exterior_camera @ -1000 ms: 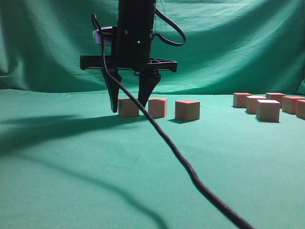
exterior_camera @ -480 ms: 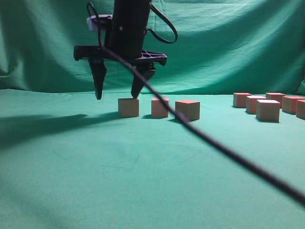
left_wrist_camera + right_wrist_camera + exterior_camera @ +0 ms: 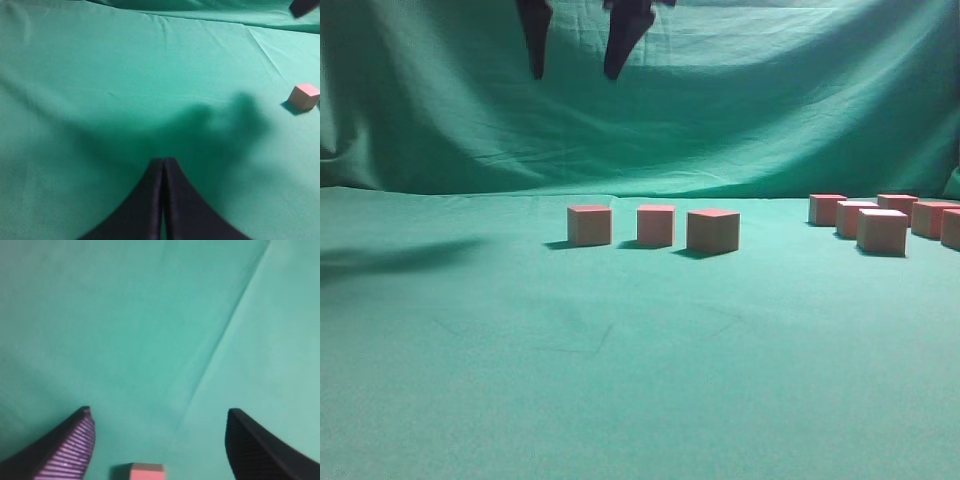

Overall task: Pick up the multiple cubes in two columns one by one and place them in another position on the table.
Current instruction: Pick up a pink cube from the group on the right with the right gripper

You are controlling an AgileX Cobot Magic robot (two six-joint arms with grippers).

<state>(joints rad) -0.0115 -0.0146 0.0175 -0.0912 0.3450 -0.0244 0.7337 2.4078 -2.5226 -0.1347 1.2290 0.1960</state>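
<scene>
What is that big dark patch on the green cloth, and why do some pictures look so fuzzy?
Left wrist view: the dark patch is a soft shadow on the table, and the shut left gripper is blurred. Right wrist view: everything is soft, including the cube at the bottom edge. Exterior view: sharper, with small shadows beside the cubes.

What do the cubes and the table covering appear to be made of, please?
The cubes look like painted wood or dense foam: matte faces, crisp edges, pinkish tops over tan sides. The table is covered in green cloth, shown by its soft wrinkles and dull, unreflective surface.

Gripper [image 3: 578,68] raised at top edge, fingers spread, empty. Three cubes [image 3: 655,226] in row on table [image 3: 620,380] below it. More cubes [image 3: 882,231] well right.
</scene>
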